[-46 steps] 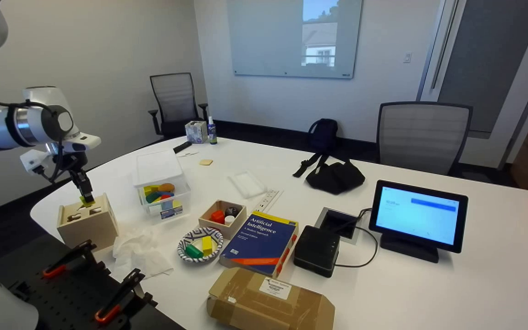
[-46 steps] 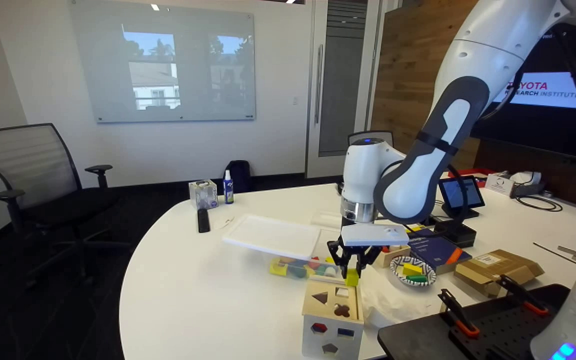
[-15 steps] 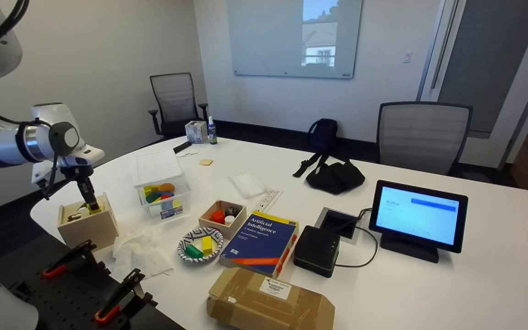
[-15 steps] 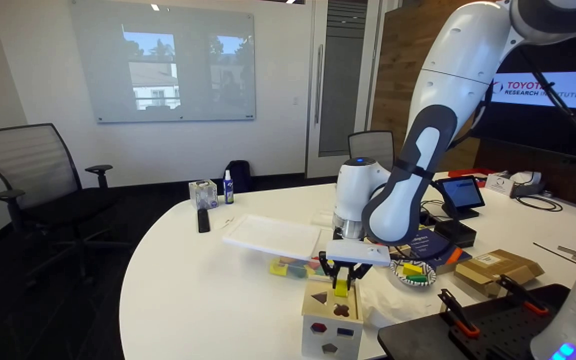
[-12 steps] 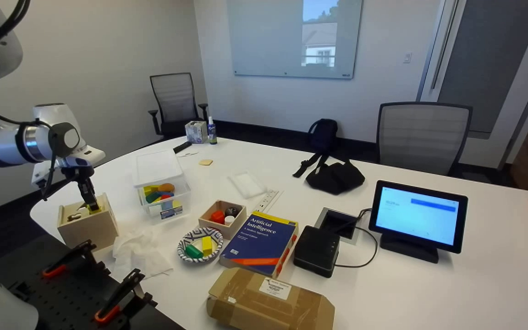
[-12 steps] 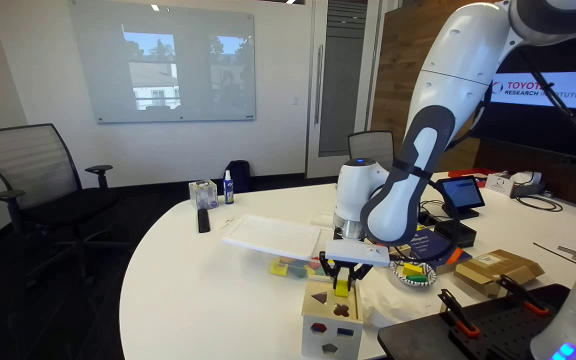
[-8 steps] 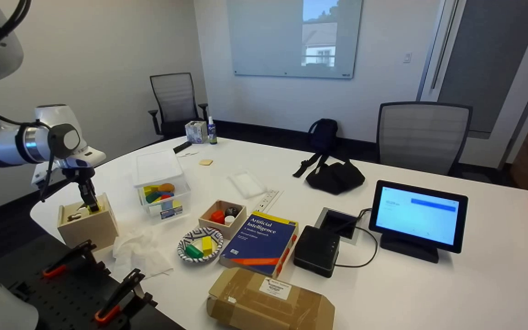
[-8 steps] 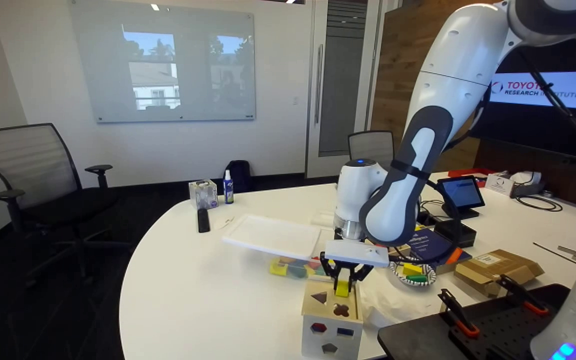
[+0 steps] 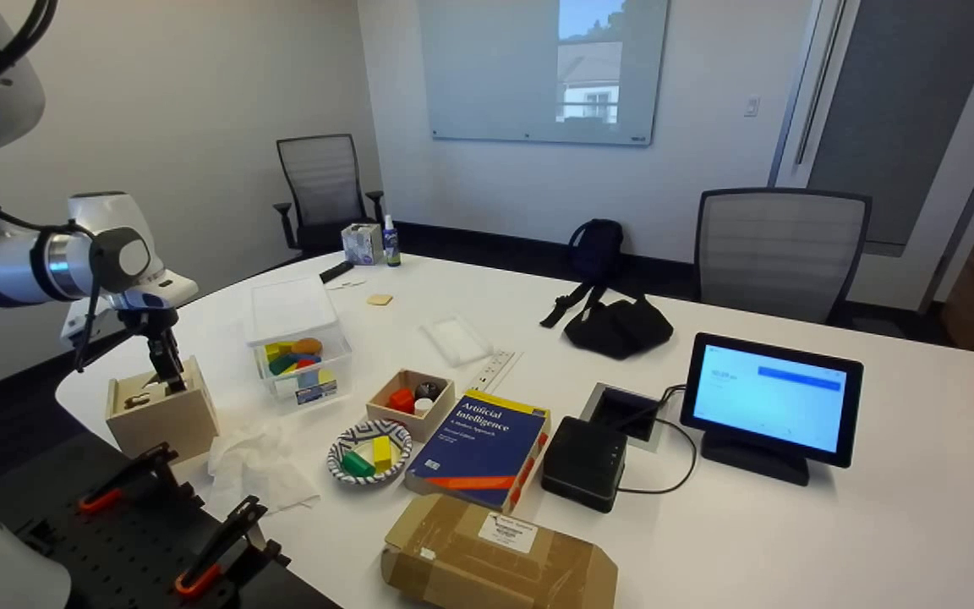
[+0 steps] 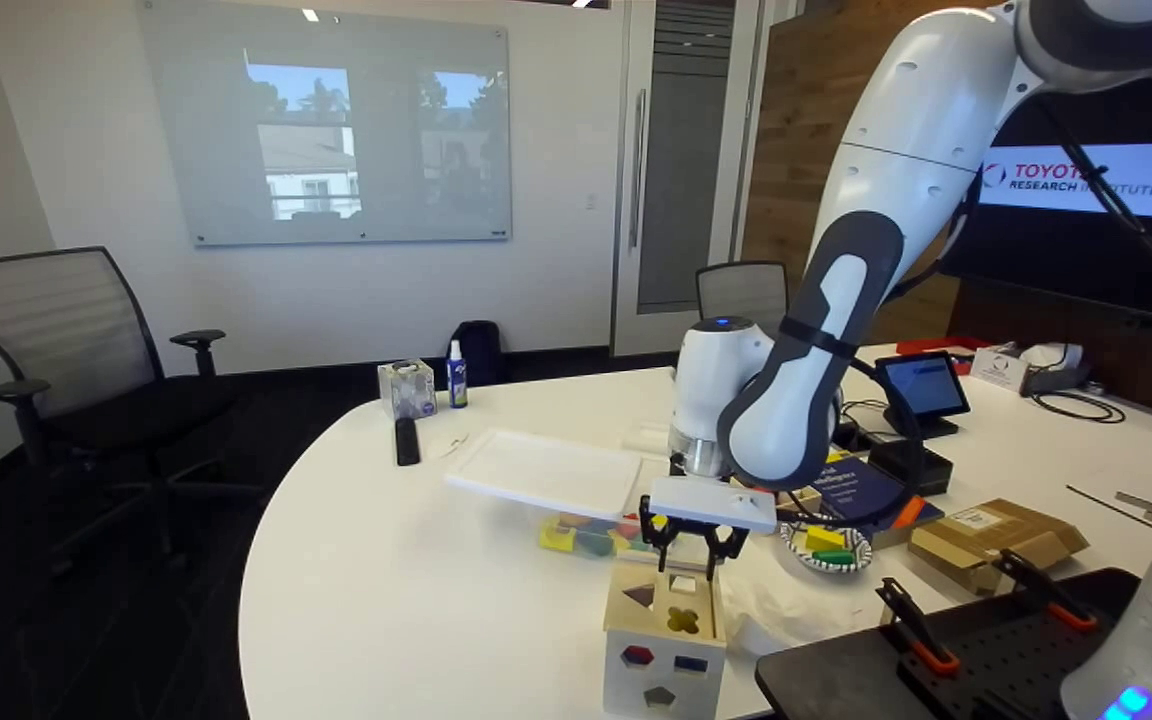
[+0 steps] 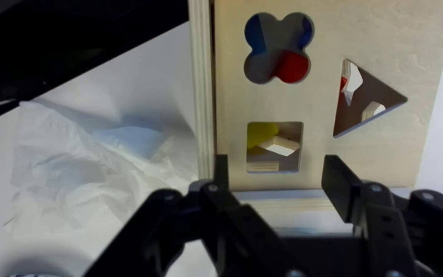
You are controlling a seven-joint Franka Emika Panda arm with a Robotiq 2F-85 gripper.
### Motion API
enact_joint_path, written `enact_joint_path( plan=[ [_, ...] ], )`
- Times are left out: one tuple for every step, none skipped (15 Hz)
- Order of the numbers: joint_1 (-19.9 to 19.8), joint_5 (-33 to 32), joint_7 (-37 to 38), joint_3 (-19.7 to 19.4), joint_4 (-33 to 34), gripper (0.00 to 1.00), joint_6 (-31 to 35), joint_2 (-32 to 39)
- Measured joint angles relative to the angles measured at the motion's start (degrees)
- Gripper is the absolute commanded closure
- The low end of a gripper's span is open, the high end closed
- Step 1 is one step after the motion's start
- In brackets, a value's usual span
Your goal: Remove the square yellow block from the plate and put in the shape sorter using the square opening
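Note:
The shape sorter, a light wooden cube box with cut-out holes, stands near the table edge. It also shows in the wrist view. My gripper is open and empty just above its top, with the fingers on either side of the square opening. The square yellow block shows inside the box through that opening; yellow also shows through the clover hole in an exterior view. The patterned plate holds another yellow block and a green piece.
Crumpled white tissue lies beside the sorter. A clear tub of coloured pieces stands close by with its lid tilted on top. A small open wooden box, a blue book and clamps are further along.
The gripper moved over the square opening with the yellow block and lowered it there. Since half a second ago the fingers have opened and the block has dropped into the box.

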Motion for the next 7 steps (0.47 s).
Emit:
enact_joint_path(
  plan=[
    [0.0,0.0,0.0,-0.1,0.0,0.00,0.0,-0.3],
    [0.0,0.0,0.0,-0.2,0.0,0.00,0.1,-0.7],
    [0.0,0.0,0.0,-0.2,0.0,0.00,0.1,-1.3],
    [0.0,0.0,0.0,-0.2,-0.1,0.00,0.1,-2.2],
    [0.0,0.0,0.0,-0.3,-0.2,0.00,0.0,-3.1],
    [0.0,-0.1,0.0,-0.3,-0.5,0.00,0.0,-4.3],
    [0.0,-0.3,0.0,-0.4,-1.0,0.00,0.0,-5.8]
  ],
)
